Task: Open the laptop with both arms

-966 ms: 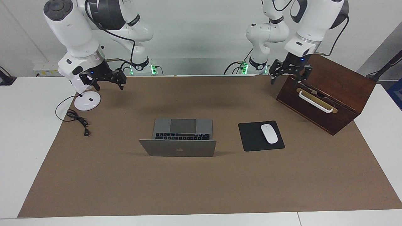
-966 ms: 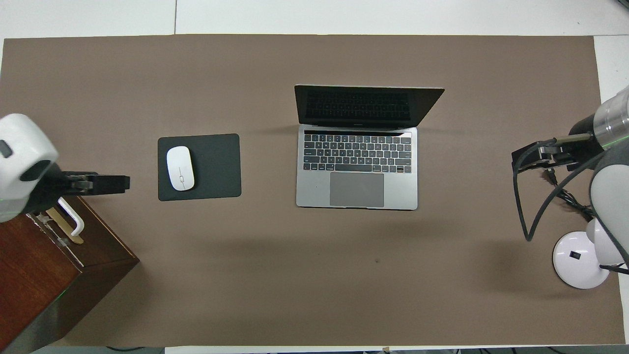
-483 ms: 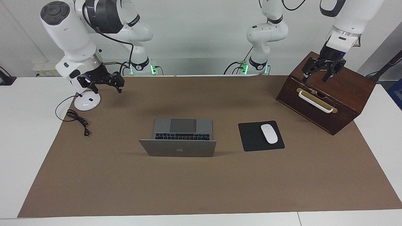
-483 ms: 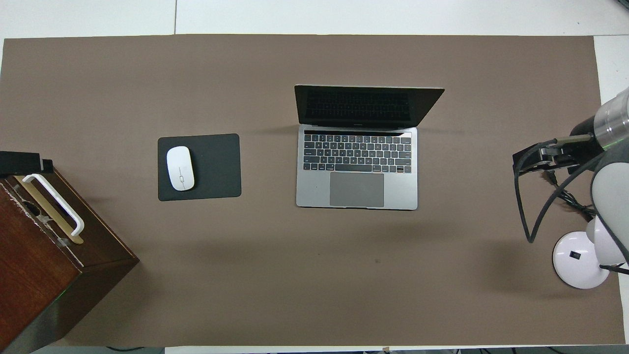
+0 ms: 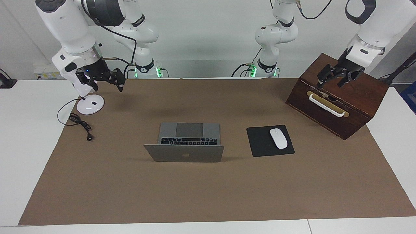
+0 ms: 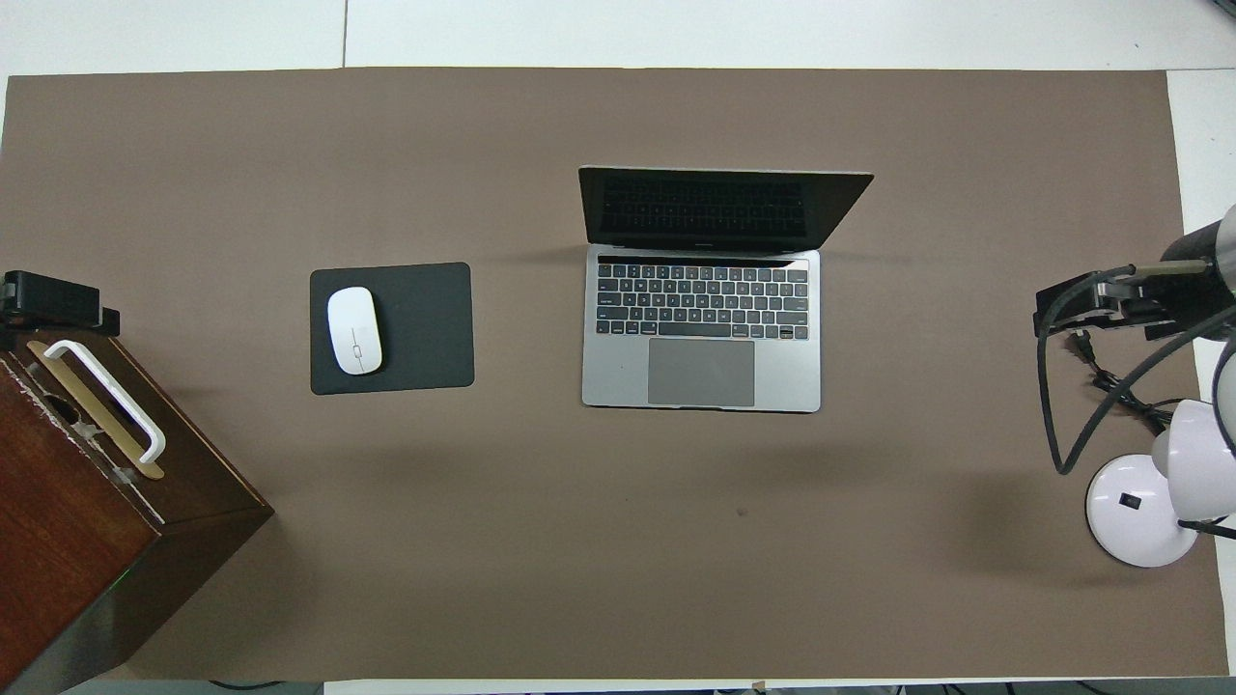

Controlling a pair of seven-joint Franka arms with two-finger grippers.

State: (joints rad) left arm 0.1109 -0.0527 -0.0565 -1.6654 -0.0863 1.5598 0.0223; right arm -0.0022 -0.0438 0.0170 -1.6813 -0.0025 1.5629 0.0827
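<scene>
The silver-grey laptop (image 5: pixel 185 143) sits in the middle of the brown mat with its lid raised; the apple logo shows on the lid. In the overhead view the laptop (image 6: pixel 702 319) shows its dark screen, black keyboard and grey trackpad. My left gripper (image 5: pixel 336 78) is open and empty in the air over the wooden box, and shows at the edge of the overhead view (image 6: pixel 53 299). My right gripper (image 5: pixel 104 79) is open and empty over the mat's edge by the lamp base, and shows in the overhead view (image 6: pixel 1072 309). Both are well apart from the laptop.
A black mouse pad (image 5: pixel 260 143) with a white mouse (image 5: pixel 279 138) lies beside the laptop toward the left arm's end. A dark wooden box (image 5: pixel 354 97) with a white handle stands at that end. A white lamp base (image 5: pixel 90 105) and a black cable (image 5: pixel 79 123) lie at the right arm's end.
Both arms have drawn up and outward. The left gripper went from the box's corner nearest the table's middle to over its top. The right gripper rose toward the table's end. The laptop has not moved.
</scene>
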